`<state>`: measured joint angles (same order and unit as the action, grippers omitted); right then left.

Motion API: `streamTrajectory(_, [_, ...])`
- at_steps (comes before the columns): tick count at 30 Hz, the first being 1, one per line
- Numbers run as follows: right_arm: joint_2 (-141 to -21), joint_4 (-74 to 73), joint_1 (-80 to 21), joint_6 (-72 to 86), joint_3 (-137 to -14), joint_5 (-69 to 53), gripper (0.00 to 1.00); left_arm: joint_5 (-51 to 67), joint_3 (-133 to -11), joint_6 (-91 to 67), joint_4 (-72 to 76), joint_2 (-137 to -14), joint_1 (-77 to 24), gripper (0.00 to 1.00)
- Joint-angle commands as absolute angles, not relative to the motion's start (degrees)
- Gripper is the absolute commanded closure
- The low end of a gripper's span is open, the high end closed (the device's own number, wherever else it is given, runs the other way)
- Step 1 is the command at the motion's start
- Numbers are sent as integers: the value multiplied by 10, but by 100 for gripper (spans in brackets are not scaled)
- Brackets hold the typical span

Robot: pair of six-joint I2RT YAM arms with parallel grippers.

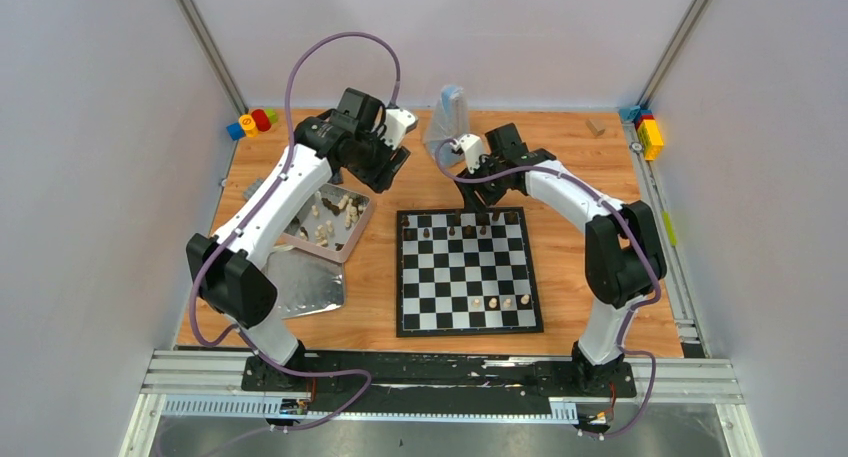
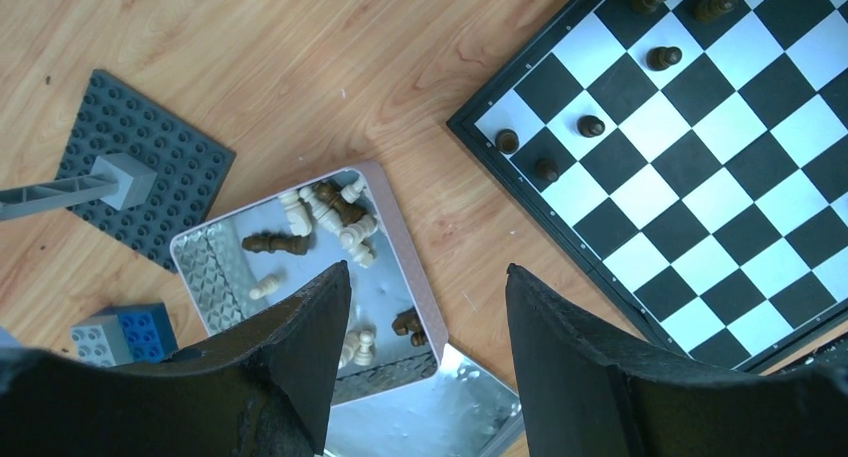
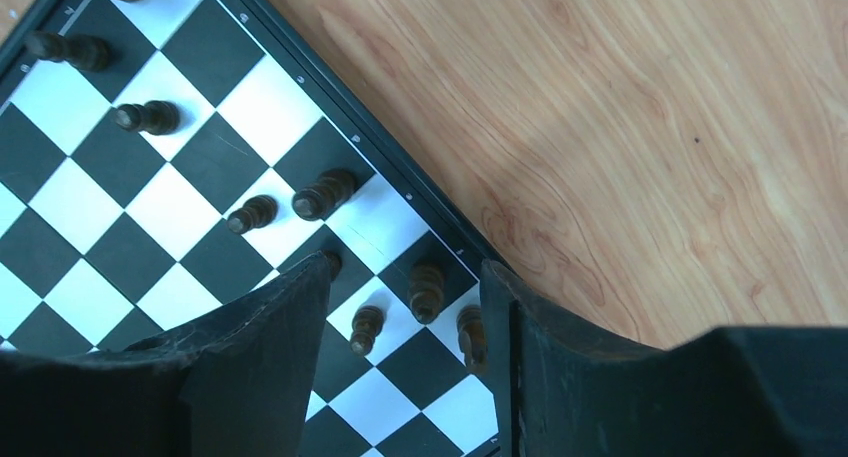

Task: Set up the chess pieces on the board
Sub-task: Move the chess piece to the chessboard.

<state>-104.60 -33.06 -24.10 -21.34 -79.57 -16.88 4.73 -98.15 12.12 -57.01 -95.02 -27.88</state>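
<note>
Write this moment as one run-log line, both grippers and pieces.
left gripper: open, by tin | right gripper: open, over dark pieces at board far edge | cream pieces: some in tin

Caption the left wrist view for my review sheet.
Open left fingers hover above the metal tin of loose chess pieces, beside the board.

Bright even overhead light; soft shadows; sharp.
</note>
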Motion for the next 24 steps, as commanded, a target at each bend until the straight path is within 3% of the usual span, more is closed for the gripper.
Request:
streamTrajectory(1, [-1028, -335, -260, -223, -829, -191, 43, 38, -979, 122, -543, -905, -268, 33])
streamTrajectory(16, [-1104, -348, -293, -225, -869, -185, 49, 40, -957, 122, -528, -870, -244, 30])
streamTrajectory(20, [-1112, -349, -294, -223, -865, -185, 56, 43, -954, 122, -526, -865, -242, 29])
streamTrajectory(24, [-1111, -349, -293, -223, -859, -186, 71, 44, -954, 122, -525, -866, -239, 28])
